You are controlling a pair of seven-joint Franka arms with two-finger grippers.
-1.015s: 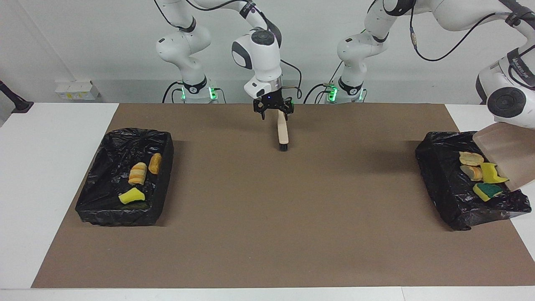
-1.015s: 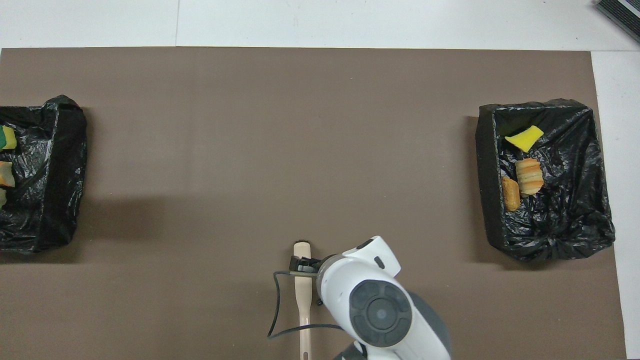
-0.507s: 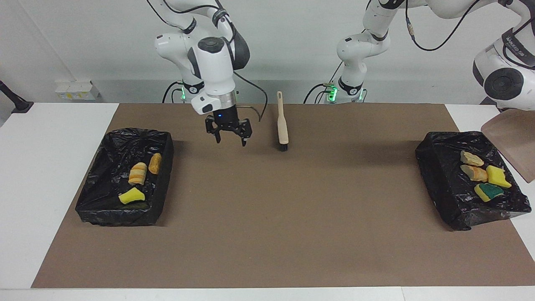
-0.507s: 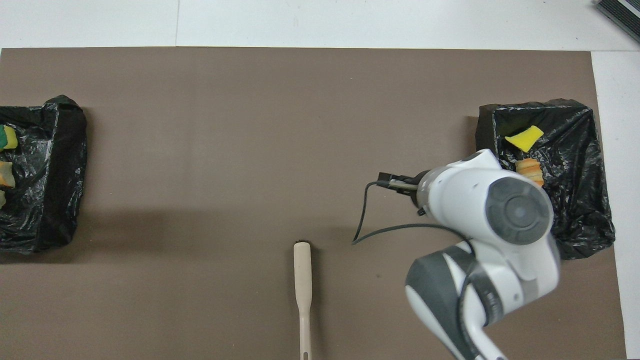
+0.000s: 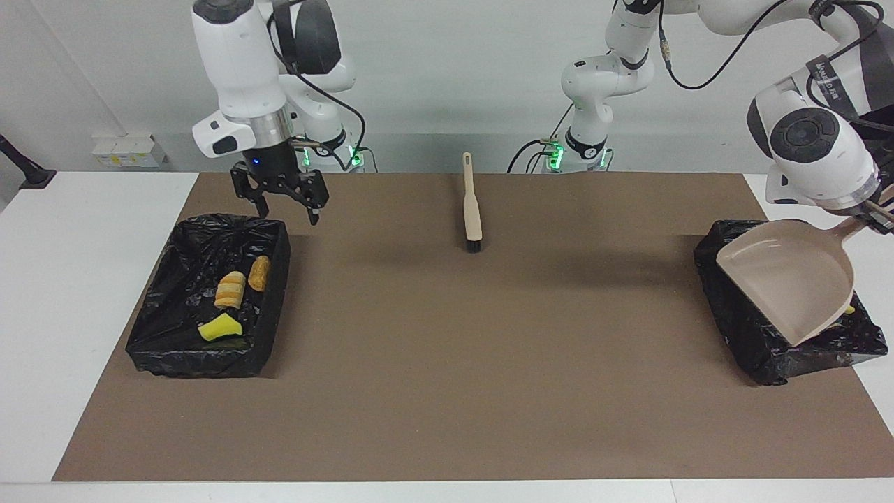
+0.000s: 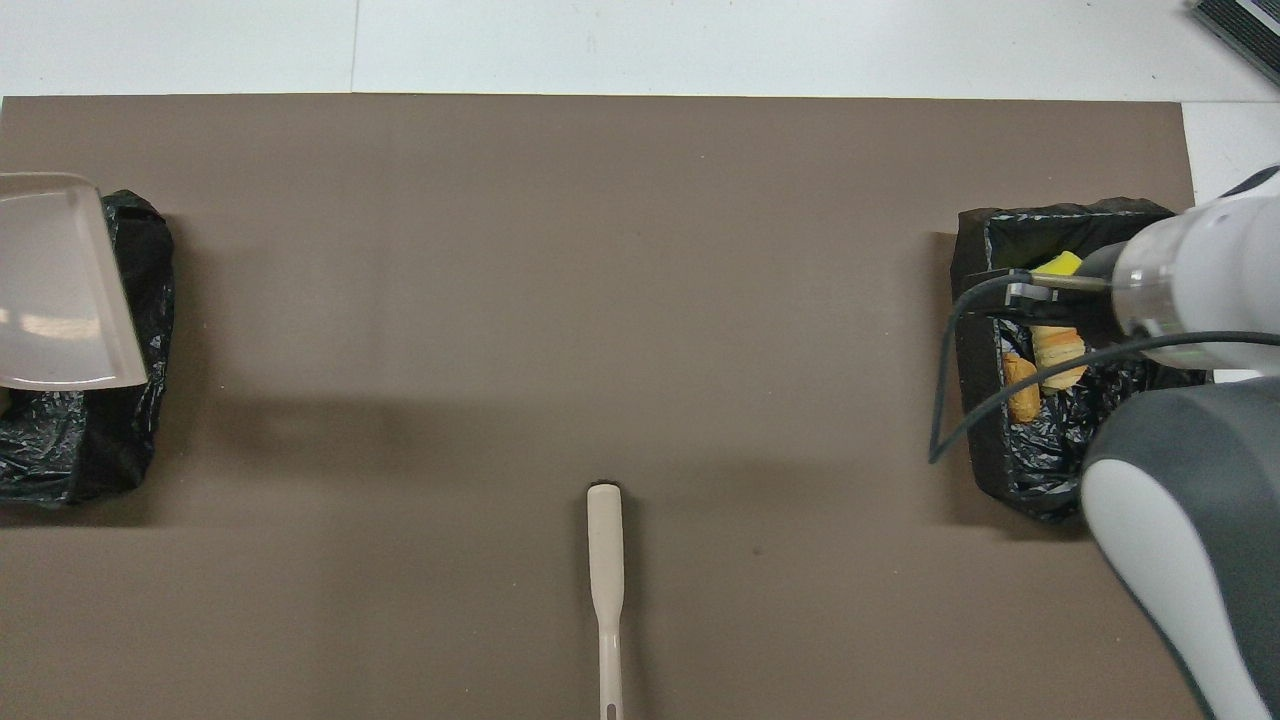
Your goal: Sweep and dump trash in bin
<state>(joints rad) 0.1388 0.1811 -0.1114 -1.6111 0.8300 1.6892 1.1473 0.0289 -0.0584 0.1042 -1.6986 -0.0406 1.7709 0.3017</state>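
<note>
My right gripper (image 5: pixel 286 209) hangs open and empty over the inner edge of the black-lined bin (image 5: pixel 274 328) at the right arm's end. That bin holds trash: two striped bread chunks (image 5: pixel 230 290) and a yellow sponge piece (image 5: pixel 219 327). My left gripper (image 5: pixel 874 215) is shut on the handle of the beige dustpan (image 5: pixel 789 279). The pan is tilted over the other bin (image 5: pixel 740 335) and hides nearly all the trash there. In the overhead view the dustpan (image 6: pixel 55 285) covers part of its bin (image 6: pixel 130 430).
The beige brush (image 5: pixel 472 209) lies on the brown mat near the robots, midway between the bins, with its bristles pointing away from them. In the overhead view the right arm covers part of the bin (image 6: pixel 1030 470) at its end.
The right gripper swung up and over to its own end's bin. The left arm turned the dustpan back over its bin, hiding the dumped trash.
</note>
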